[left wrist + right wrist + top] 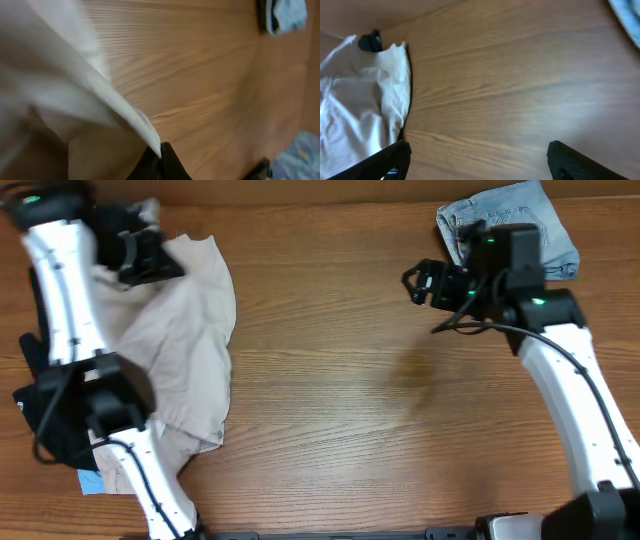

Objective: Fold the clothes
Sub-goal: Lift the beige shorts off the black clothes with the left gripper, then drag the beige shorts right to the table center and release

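The pale beige shorts [180,330] lie crumpled at the left of the table, partly under my left arm. My left gripper [150,255] is shut on an edge of the shorts near the far left; in the left wrist view the cloth [75,85] hangs from the closed jaws [161,155] above the table. The shorts also show at the left of the right wrist view [360,100]. My right gripper [420,283] is open and empty, hovering over bare wood at the right; its two fingers [477,160] stand wide apart.
A folded blue denim garment [510,220] lies at the back right corner, behind my right arm; it shows in the left wrist view [285,15]. A blue item [90,480] peeks out near the left arm's base. Bare wood table [380,410] lies between the arms.
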Robot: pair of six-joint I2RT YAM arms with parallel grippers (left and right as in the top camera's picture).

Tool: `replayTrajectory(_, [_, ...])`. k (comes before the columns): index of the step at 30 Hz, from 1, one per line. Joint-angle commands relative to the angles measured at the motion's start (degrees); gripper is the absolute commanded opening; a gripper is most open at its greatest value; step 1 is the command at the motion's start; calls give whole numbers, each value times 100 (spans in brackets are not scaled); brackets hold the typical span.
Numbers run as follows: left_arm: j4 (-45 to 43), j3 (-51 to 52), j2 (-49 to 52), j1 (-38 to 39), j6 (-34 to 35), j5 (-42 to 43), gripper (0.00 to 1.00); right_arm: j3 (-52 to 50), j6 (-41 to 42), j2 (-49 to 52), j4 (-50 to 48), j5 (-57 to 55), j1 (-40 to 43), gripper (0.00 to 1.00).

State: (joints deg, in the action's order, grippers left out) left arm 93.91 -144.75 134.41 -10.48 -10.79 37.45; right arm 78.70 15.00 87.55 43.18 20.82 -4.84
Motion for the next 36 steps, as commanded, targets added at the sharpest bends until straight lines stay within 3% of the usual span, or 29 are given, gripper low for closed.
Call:
replayTrajectory(1, [-249, -151, -70, 841, 352, 326, 4, 116, 31, -295, 289, 46, 280, 91])
replayTrajectory(5, [-1012, -151, -68, 1971, 431, 232, 4, 116, 31, -527, 577, 59, 697, 93])
replayTrajectory(9, [-1915, -149, -68, 3101, 1032, -2, 4, 116, 24, -684, 822, 177, 1167, 95])
replayTrajectory(19, [-3235, -144, -66, 4614, 1517, -348, 11, 116, -17, -708, 988, 310, 1676, 96])
replayTrajectory(20, [-3287, -144, -66, 4682, 1515, -350, 15, 116, -17, -708, 981, 310, 1700, 96])
replayTrajectory(22, [-3333, -144, -66, 4760, 1508, -402, 55, 116, -17, -708, 962, 326, 1753, 96])
replayTrajectory(23, [-3329, -144, -66, 4763, 1508, -492, 82, 116, -17, -708, 962, 326, 1775, 96])
replayTrajectory(24, [-3318, -144, -66, 4741, 1508, -605, 100, 116, -20, -708, 964, 323, 1779, 96])
replayTrajectory(30, [-3189, -179, -214, 4046, 1692, -776, 100, 116, -42, -708, 1010, 326, 1777, 100])
replayTrajectory(36, [-2435, -179, -562, 2739, 1803, -1016, 100, 116, -46, -708, 1005, 326, 1725, 100])
